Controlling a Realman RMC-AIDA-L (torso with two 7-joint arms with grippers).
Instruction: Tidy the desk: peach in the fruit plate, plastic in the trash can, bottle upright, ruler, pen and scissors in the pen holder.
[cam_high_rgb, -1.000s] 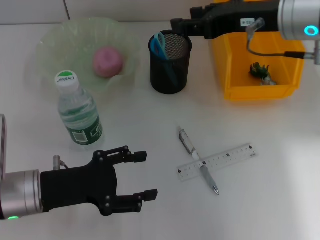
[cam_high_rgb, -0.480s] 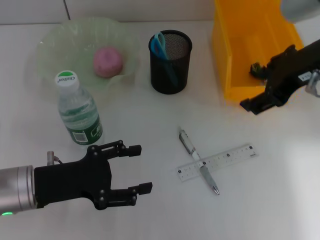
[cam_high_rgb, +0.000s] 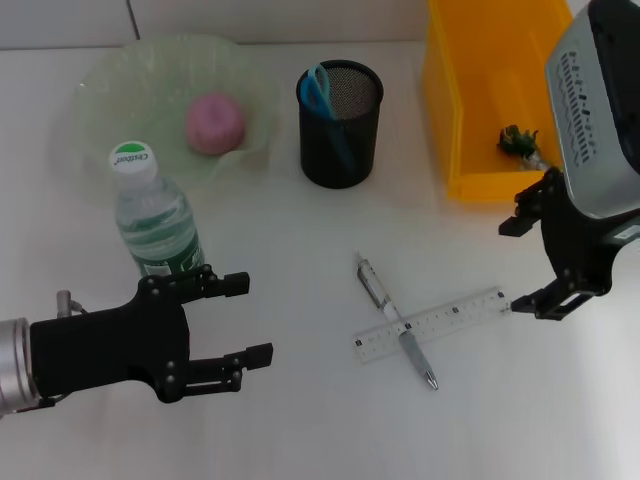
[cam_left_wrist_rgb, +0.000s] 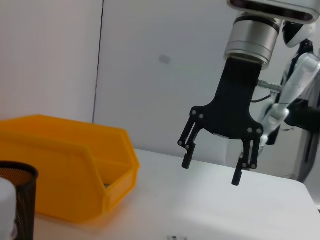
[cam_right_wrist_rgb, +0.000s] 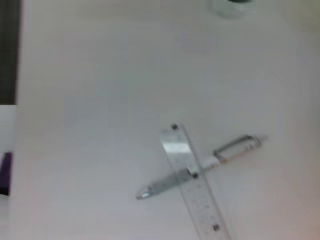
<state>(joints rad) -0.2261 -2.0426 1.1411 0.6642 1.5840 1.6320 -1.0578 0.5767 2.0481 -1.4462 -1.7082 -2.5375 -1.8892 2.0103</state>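
Observation:
The pink peach (cam_high_rgb: 215, 123) lies in the pale-green fruit plate (cam_high_rgb: 100, 80) at the back left. In front of it the bottle (cam_high_rgb: 155, 225) stands upright. The black mesh pen holder (cam_high_rgb: 340, 130) holds the teal scissors (cam_high_rgb: 318, 85). A crumpled bit of plastic (cam_high_rgb: 520, 143) sits inside the yellow trash can (cam_high_rgb: 480, 90). On the desk (cam_high_rgb: 300, 420) the pen (cam_high_rgb: 397, 322) crosses the clear ruler (cam_high_rgb: 450, 318); the right wrist view shows the ruler (cam_right_wrist_rgb: 196, 187) and pen (cam_right_wrist_rgb: 200, 165) too. My right gripper (cam_high_rgb: 518, 265) hangs open just right of the ruler's end. My left gripper (cam_high_rgb: 250, 318) is open, empty, below the bottle.
The left wrist view shows the right gripper (cam_left_wrist_rgb: 210, 171) hanging open above the desk, with the trash can (cam_left_wrist_rgb: 65, 175) and the pen holder (cam_left_wrist_rgb: 15, 200) to one side. The bottle's base (cam_right_wrist_rgb: 232, 6) shows at the edge of the right wrist view.
My right arm has swung from above the pen holder and trash can down to the ruler's right end. The left gripper has drawn back leftward. Nothing on the desk has moved.

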